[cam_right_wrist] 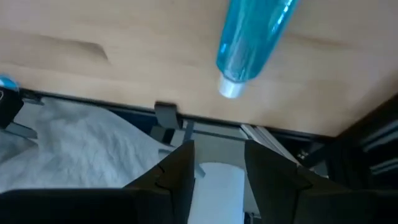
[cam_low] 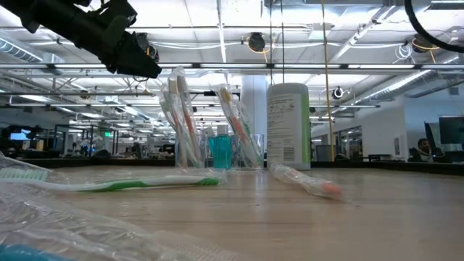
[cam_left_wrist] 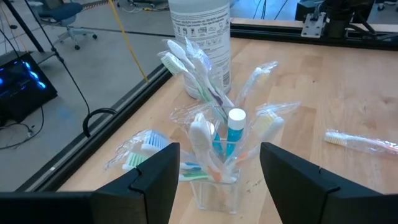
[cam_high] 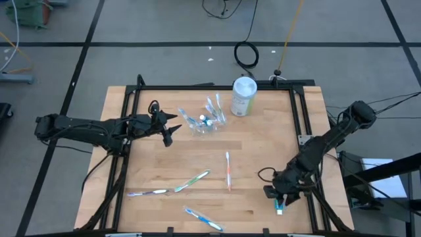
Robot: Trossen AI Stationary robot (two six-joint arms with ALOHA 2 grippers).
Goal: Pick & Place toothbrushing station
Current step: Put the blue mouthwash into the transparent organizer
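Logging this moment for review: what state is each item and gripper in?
clear cup: upright, holding toothbrushes and a blue tube.
canister: upright, beside the cup.
loose toothbrushes: lying flat on the table.
toothpaste tube: lying at the table edge.
left gripper: open, facing the cup.
right gripper: open, near the tube.

left gripper (cam_high: 172, 129) fingers spread, raised; right gripper (cam_high: 279, 201) low

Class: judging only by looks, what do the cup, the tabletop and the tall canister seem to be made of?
Cup: probably clear plastic; brush handles show through it.
Tabletop: wood, matte; pale planks with visible grain.
Canister: likely plastic or coated card; smooth white side with a printed label.
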